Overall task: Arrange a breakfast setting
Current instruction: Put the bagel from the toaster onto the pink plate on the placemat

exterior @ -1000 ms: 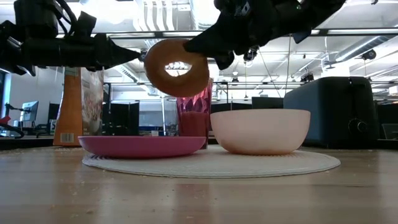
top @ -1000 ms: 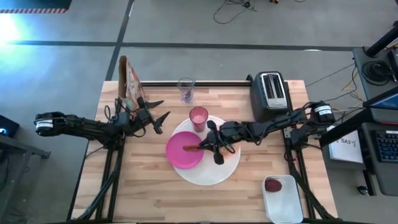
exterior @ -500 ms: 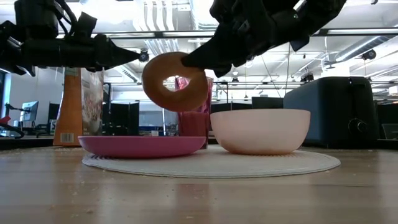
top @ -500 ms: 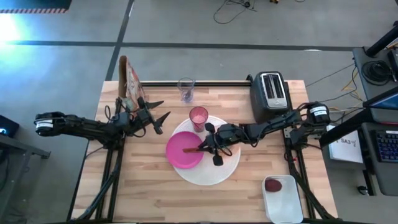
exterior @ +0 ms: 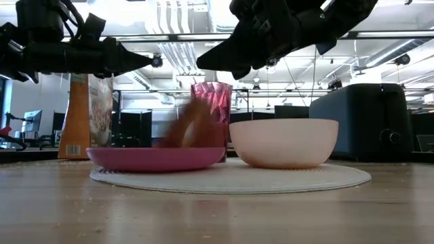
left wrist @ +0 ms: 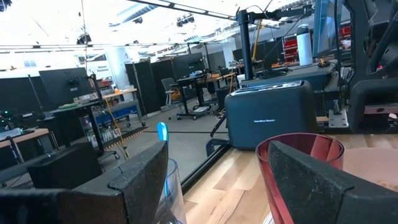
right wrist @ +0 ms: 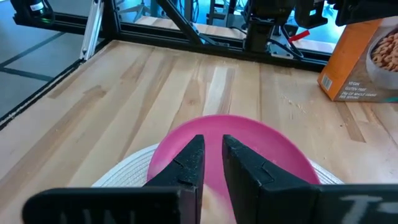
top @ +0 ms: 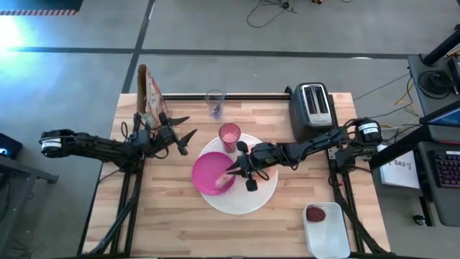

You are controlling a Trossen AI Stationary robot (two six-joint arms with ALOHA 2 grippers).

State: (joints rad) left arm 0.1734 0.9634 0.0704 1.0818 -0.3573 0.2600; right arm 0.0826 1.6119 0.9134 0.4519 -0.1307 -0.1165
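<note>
The brown bagel (exterior: 186, 132) shows as a blur just over the magenta plate (top: 208, 169), below my right gripper (top: 236, 171). Its fingers stand a narrow gap apart and hold nothing (right wrist: 212, 155). The magenta plate and the pale pink bowl (exterior: 283, 142) sit on the big white plate (top: 251, 203). The pink tumbler (top: 229, 134) stands at the white plate's far edge. The clear glass (top: 215, 103) stands farther back. My left gripper (top: 190, 124) is open and empty, above the table left of the tumbler. The spoon is in the clear glass.
A black toaster (top: 311, 108) stands at the far right and a cereal box (top: 149, 90) at the far left. A white tray (top: 327, 230) at the near right corner holds the dark red round fruit (top: 316, 213). Bare wood lies along the near left.
My right gripper has carried the bagel a little toward the table's left over the magenta plate and let it go. The bagel, which hung upright from the fingers, has dropped down onto the plate and shows blurred.
</note>
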